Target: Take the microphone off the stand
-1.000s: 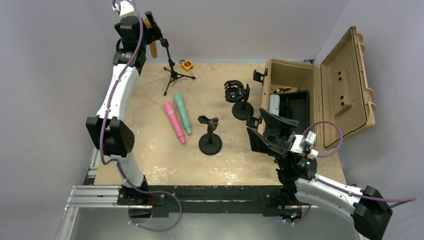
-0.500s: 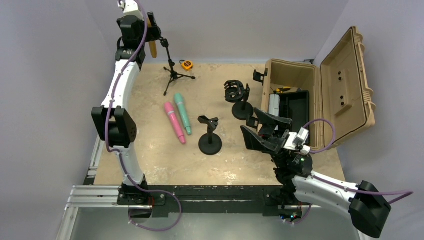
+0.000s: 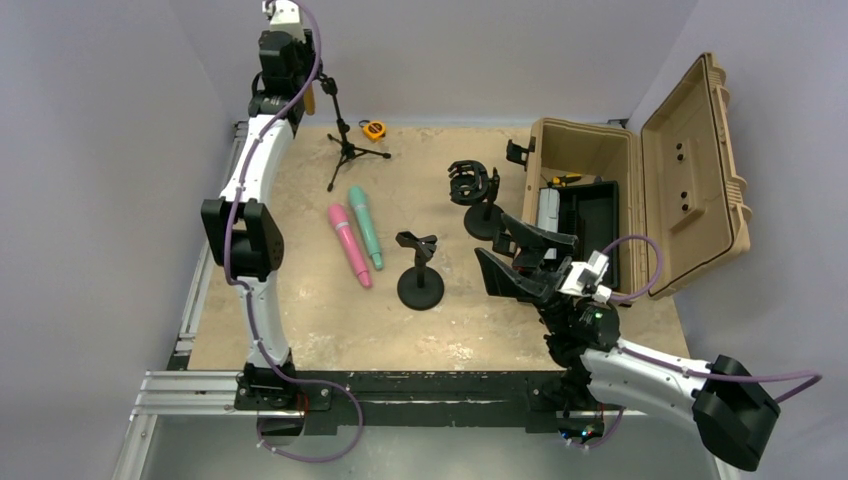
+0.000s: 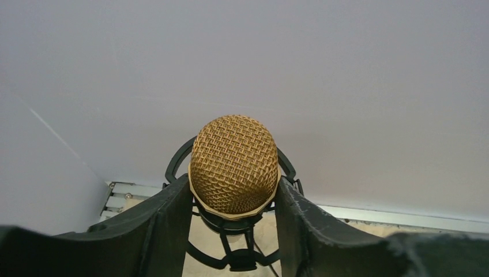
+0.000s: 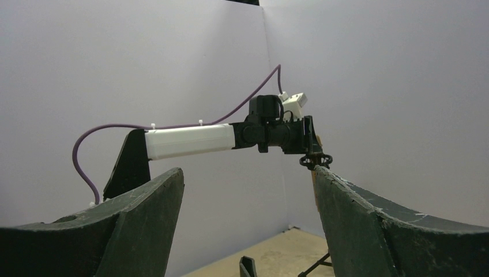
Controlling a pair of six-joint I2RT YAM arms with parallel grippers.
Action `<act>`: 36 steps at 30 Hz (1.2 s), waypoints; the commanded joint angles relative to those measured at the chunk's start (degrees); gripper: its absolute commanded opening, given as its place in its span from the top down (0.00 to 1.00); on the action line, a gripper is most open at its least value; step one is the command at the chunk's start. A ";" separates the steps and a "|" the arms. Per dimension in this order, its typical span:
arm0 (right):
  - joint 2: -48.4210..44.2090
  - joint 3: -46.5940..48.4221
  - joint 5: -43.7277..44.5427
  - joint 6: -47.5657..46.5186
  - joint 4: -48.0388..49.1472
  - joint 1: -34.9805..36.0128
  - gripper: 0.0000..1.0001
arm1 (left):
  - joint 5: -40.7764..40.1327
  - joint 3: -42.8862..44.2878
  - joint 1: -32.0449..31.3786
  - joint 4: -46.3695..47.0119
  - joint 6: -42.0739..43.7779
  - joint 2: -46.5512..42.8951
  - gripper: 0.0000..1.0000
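Observation:
A gold mesh-headed microphone sits in a black shock mount on top of a black tripod stand at the table's back left. In the left wrist view my left gripper is shut on the microphone's head, one finger pressed against each side. From the top view the left gripper is high over the stand, and only a strip of the gold microphone shows below it. My right gripper hovers open and holds nothing near the table's front right, facing the left arm.
A pink microphone and a teal one lie mid-table. A round-based clip stand and a shock-mount stand are nearby. An open tan case is at the right, and a yellow tape measure is behind the tripod.
The left arm moved down a little at the tripod's top and its jaws closed onto the microphone head. The right gripper drifted slightly left, still open.

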 commanded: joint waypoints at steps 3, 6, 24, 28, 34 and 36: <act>0.69 1.60 0.71 -1.27 3.25 -0.04 0.19 | -2.65 4.70 -2.42 4.30 7.54 -0.50 0.67; 0.75 1.63 0.53 -1.27 3.35 -0.04 0.19 | -3.80 6.56 -3.10 3.61 8.25 -0.83 0.93; 0.39 1.81 -0.60 -1.80 2.93 -0.02 0.20 | -7.41 10.23 -5.99 5.48 10.26 -12.12 1.00; 0.42 2.11 -0.24 -1.95 2.08 0.01 0.21 | -5.88 11.79 -6.12 1.13 6.91 -15.93 1.00; -0.28 2.00 -0.11 -1.59 1.98 0.02 0.21 | -5.63 13.16 -7.94 -3.96 5.68 -23.47 1.00; -0.08 2.19 0.04 -1.60 1.81 0.01 0.21 | -7.66 11.26 -9.71 -6.12 6.58 -27.18 1.00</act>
